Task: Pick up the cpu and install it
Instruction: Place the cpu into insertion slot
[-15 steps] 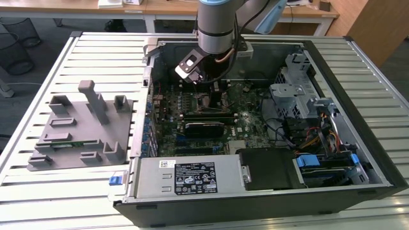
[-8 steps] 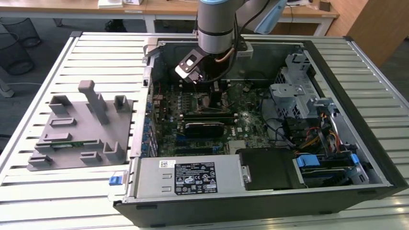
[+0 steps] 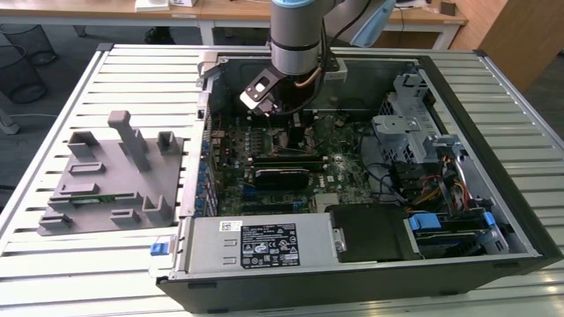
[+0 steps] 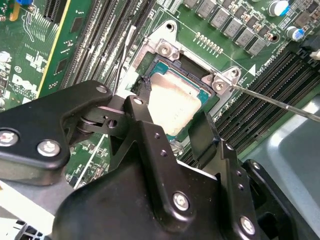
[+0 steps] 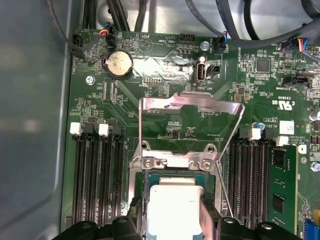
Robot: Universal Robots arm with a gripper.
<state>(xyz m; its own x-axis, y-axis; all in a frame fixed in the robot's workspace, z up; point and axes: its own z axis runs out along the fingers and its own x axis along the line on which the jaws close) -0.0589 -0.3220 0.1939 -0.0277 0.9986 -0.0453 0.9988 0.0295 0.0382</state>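
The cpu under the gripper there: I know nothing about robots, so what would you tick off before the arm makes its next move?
1. Load plate swung up off the socket: ok.
2. Lever released and standing out to the side: ok.
3. The cpu inside the socket's opening, its edges parallel to the opening in the first wrist view: ok.
4. The cpu lying fully flat and seated: cannot tell.
5. Gripper centred on the cpu in both wrist views: ok.
6. Whether the gripper clamps the cpu: no, it is part open.
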